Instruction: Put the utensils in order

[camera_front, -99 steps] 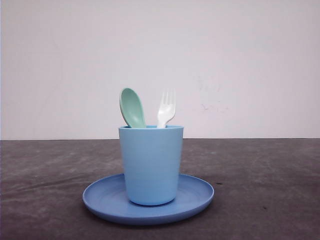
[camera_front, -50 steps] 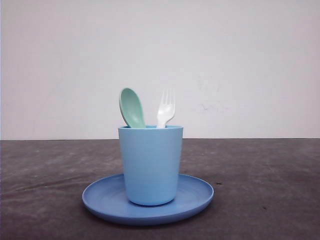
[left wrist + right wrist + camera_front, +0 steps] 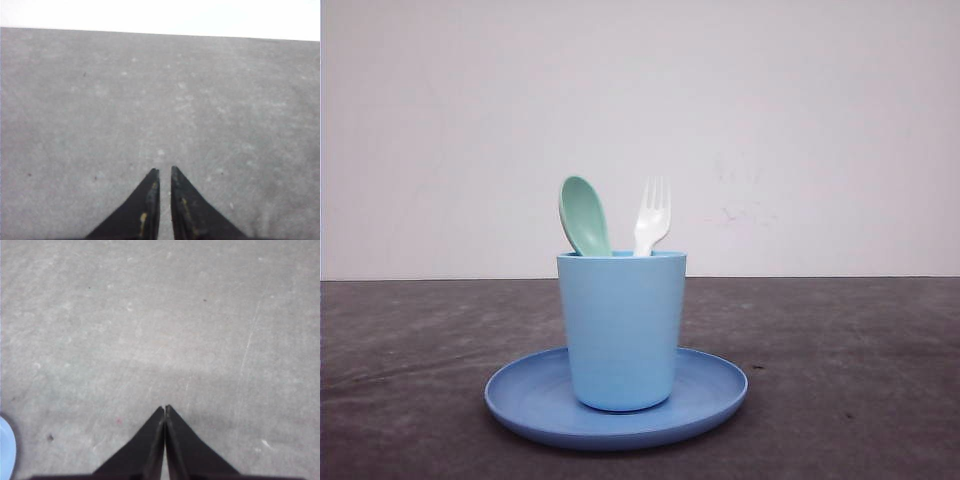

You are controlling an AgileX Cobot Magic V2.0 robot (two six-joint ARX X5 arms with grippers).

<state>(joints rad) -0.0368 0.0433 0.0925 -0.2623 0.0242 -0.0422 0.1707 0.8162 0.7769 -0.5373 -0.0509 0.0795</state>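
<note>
A pale mint-green spoon [image 3: 583, 215] and a white fork [image 3: 651, 215] stand upright, heads up, side by side in a light blue cup [image 3: 621, 330]. The cup stands in the middle of a round blue plate [image 3: 715, 392]; their handles are hidden inside the cup. My left gripper [image 3: 164, 171] hangs over bare grey table, its jaws nearly together with a thin slit and nothing between them. My right gripper [image 3: 165, 408] is shut with its tips touching and holds nothing; a sliver of the plate's rim [image 3: 6, 447] shows at the edge of its view.
The dark grey table [image 3: 850, 360] stretches to both sides of the plate. A plain white wall [image 3: 800, 120] stands behind it.
</note>
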